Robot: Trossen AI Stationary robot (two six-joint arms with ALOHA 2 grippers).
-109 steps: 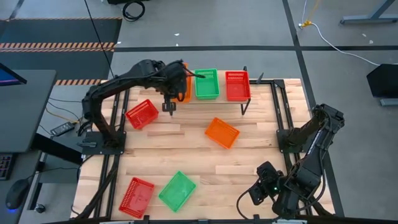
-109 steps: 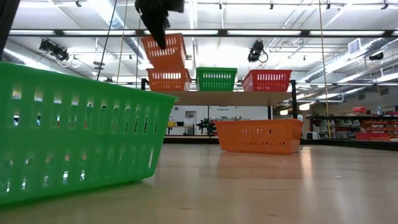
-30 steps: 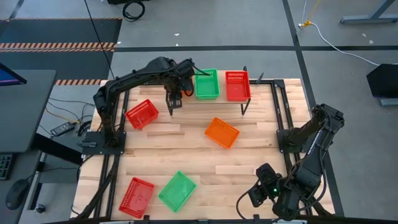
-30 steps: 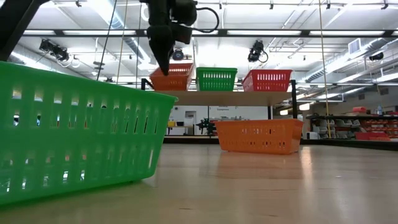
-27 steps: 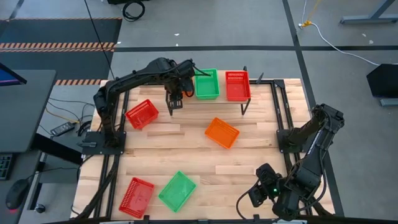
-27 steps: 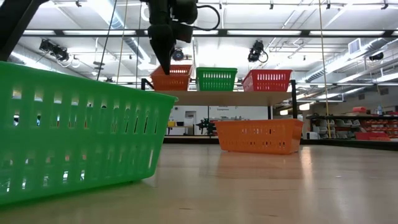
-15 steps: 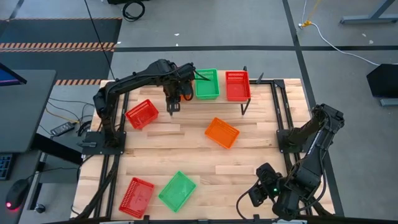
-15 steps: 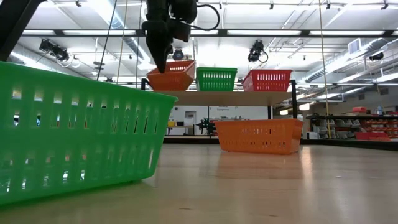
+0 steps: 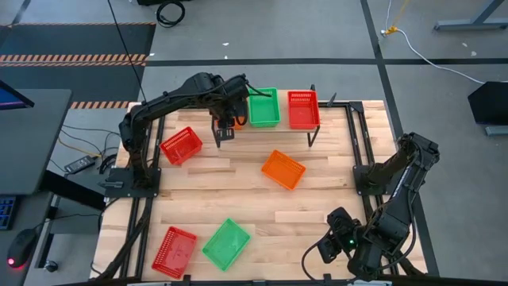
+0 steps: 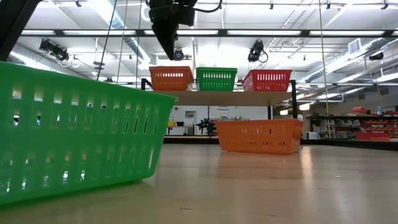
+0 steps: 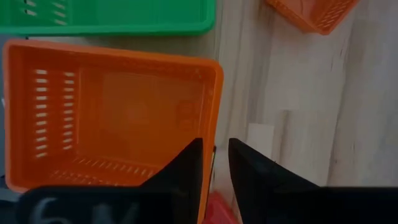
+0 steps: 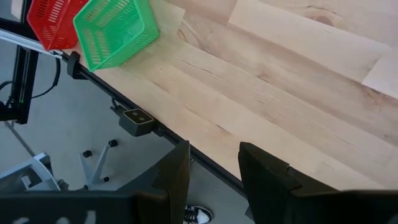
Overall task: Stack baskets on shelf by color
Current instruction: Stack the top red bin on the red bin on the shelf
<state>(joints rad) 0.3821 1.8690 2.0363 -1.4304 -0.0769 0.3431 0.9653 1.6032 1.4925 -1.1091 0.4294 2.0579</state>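
Note:
My left gripper [image 9: 225,133] [image 10: 170,52] hangs over the shelf's [image 10: 217,97] left end, fingertips just above the near rim of an orange basket [image 10: 171,78] [image 11: 112,115] and slightly open [image 11: 214,155], touching nothing. The orange basket stands level on the shelf top, with a green basket [image 9: 263,107] and a red basket [image 9: 303,109] beside it. On the table lie a red basket [image 9: 181,145], an orange one [image 9: 283,169], another red [image 9: 175,250] and a green [image 9: 226,244]. My right gripper [image 9: 327,248] [image 12: 214,155] waits open at the table's near right edge.
The near green basket fills the left of the low view [image 10: 74,130]. The shelf's black legs [image 9: 312,137] stand on the plank table. Bare planks lie between the shelf and the near baskets, and along the right side. The table's near edge [image 12: 186,149] runs below my right gripper.
My left gripper has let go of the orange basket on the shelf. Half a second ago that basket sat tipped, its near side low at the fingertips; now it stands level on the shelf, clear of the fingers.

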